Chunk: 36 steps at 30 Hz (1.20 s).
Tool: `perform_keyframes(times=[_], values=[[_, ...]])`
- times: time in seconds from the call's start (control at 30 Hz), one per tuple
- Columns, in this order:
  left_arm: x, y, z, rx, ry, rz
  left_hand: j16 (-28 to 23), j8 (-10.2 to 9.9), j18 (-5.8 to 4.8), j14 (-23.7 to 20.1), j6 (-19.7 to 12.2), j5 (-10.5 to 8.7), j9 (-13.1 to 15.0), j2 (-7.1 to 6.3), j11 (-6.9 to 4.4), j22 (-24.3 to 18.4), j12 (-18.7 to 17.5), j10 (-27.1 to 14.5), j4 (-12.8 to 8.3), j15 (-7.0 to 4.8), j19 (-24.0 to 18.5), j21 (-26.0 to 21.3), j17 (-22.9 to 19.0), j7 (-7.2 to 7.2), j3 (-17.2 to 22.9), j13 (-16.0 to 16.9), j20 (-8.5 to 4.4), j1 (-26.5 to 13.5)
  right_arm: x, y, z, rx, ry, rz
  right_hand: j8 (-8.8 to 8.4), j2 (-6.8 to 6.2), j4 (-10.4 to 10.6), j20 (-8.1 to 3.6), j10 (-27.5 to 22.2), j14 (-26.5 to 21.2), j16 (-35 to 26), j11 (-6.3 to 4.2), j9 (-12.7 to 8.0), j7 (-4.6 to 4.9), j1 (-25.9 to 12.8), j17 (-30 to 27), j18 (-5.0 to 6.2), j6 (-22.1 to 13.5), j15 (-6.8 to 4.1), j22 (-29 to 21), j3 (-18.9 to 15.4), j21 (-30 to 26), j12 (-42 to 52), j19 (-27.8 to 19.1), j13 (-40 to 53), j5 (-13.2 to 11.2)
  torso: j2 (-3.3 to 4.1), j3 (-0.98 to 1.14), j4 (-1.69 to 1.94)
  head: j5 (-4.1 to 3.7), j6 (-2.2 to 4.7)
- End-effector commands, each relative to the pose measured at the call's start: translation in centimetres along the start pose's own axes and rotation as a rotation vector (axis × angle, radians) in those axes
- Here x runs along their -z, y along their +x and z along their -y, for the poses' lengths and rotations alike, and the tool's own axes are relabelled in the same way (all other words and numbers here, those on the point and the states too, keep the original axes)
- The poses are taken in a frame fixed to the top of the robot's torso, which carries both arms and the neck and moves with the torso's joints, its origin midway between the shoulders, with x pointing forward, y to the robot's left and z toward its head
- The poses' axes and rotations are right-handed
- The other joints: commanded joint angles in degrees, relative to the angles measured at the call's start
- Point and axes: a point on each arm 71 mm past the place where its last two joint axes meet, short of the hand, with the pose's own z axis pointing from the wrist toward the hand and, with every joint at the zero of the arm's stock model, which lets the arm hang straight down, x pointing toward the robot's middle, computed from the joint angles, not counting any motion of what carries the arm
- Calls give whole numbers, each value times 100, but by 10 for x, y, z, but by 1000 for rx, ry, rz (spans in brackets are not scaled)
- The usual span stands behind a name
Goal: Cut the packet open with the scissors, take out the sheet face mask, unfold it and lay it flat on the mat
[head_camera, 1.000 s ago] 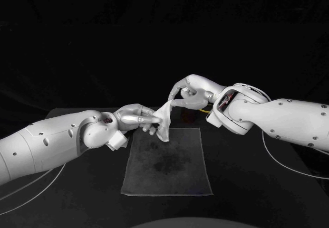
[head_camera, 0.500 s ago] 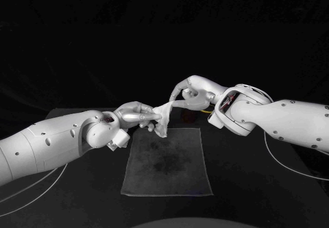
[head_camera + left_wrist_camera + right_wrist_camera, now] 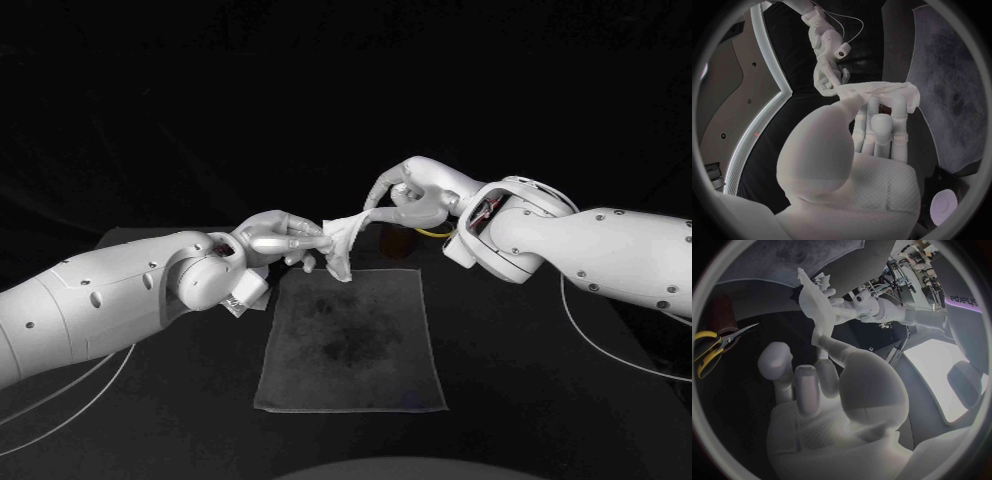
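Observation:
A white folded sheet mask [image 3: 343, 242] hangs in the air above the far end of the grey mat [image 3: 351, 340]. My left hand [image 3: 281, 240] grips its left part, and my right hand [image 3: 404, 200] pinches its upper right corner. The mask is stretched between them, with a crumpled end drooping toward the mat. In the left wrist view the sheet mask [image 3: 879, 90] lies across my left hand's fingertips [image 3: 879, 107], with my right hand [image 3: 829, 75] pinching its far end. In the right wrist view the sheet mask [image 3: 814, 305] stands between both hands. Yellow-handled scissors [image 3: 717, 347] lie on the table.
The mat lies lengthwise in the middle of the black table [image 3: 548, 380]. The scissors [image 3: 430, 232] lie behind my right hand, near the far right corner of the mat. A small pale thing [image 3: 248, 297] lies under my left wrist.
Both hands have sunk a little with the mask. The mask's lower end still droops close to the mat's far edge, and the sheet is pulled tighter between the hands.

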Motion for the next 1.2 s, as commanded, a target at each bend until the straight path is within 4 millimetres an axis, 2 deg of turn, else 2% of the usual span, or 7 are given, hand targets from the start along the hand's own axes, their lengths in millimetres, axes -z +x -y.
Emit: perform_keyframes(times=[0.03,0.23,0.6,0.93,1.13,1.2], values=[[0,2,2,-19,18,-11,-42,41,79,40,-8,-11,502,-26,4,-17,38,35,77,-2,53,-50,7,-82,-12,12,7,-76,-2,2,0,-10,1,-2,39,-18,10,-8,32,409,19,15,378,-10,50,548,73,38,-42,260,34,4,-7,20,2,21,2,-1,2,8,-3],[-1,3,2,-27,19,-11,-46,76,80,52,-24,-9,562,-30,-13,-33,75,48,112,-12,67,-74,16,-108,-19,20,7,-65,-3,4,2,-11,5,-5,38,-19,11,-8,24,407,14,15,377,-10,49,538,77,37,-42,252,34,-19,-19,12,-12,21,1,0,1,14,-15],[1,-4,5,-37,38,40,-55,110,82,64,-93,-10,661,-21,-18,-49,105,8,131,-24,95,-95,33,-57,26,21,-4,-3,-1,7,7,1,12,-11,24,-38,5,-7,18,399,0,19,371,-3,54,510,84,8,-39,240,34,-62,-31,-8,-18,22,-1,1,0,27,-12],[2,-3,6,-44,29,15,-59,208,77,98,-161,-11,878,-18,-16,-92,222,27,420,-20,138,-158,46,-150,-63,49,-6,-146,1,8,5,-19,8,27,24,-32,1,-7,38,403,10,20,371,-2,68,532,76,7,-38,257,44,-18,-2,8,22,22,1,4,1,31,-10],[0,0,6,-58,15,-8,-71,206,75,64,-190,-12,929,-108,-2,-108,225,-37,461,-11,139,-188,-16,-181,-127,46,-3,-122,1,8,0,-48,-9,69,27,-25,1,-7,49,406,15,20,371,-2,75,542,70,12,-38,269,51,12,11,20,41,22,0,3,1,20,-8],[0,1,6,-67,10,-8,-77,118,72,38,-289,-12,916,-207,20,-119,201,-131,470,6,134,-209,-45,-113,-198,34,3,-99,1,7,-2,-62,-16,88,27,-23,1,-7,53,408,21,20,371,-2,77,556,70,13,-38,271,53,16,17,22,49,22,1,3,-1,19,-5]])
